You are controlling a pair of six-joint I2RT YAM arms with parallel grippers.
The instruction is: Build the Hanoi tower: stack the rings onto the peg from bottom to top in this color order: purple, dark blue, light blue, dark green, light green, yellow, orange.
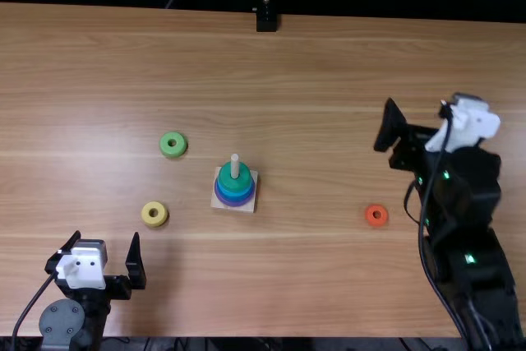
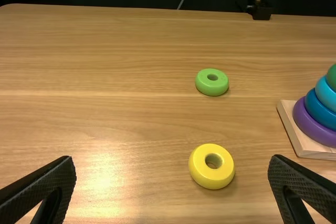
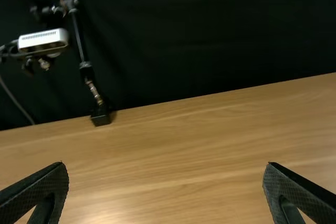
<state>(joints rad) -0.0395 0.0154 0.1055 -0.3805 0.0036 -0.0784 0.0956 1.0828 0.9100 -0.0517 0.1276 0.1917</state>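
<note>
Okay, wooden base [image 1: 249,205] as reference, peg [image 1: 235,167] upright on it, top end showing. Four rings on the base's peg, bottom up: purple ring [image 2: 312,128], dark blue ring [image 2: 319,110], light blue ring [image 2: 325,94], dark green ring [image 2: 332,78]. Order matches the task so far. Three rings loose on the table [image 1: 312,285], all flat, none touching the base. Light green ring [image 1: 181,145]: left of base, a bit toward the far side. Yellow ring [image 1: 154,221]: left of base, slightly nearer the robot side. Orange ring [image 1: 370,217]: right of base, well apart, also slightly nearer the robot side. Left gripper [image 1: 107,239]: left of base and nearer the robot side, fingers spread wide apart, nothing between them. Right gripper [image 1: 423,100]: right of base and toward the far side, well apart from it, fingers also wide apart, nothing gripped. Black stand [image 1: 266,20]: beyond base, at the table's far edge. Dark backdrop [image 3: 210,30] farther out past base.
</note>
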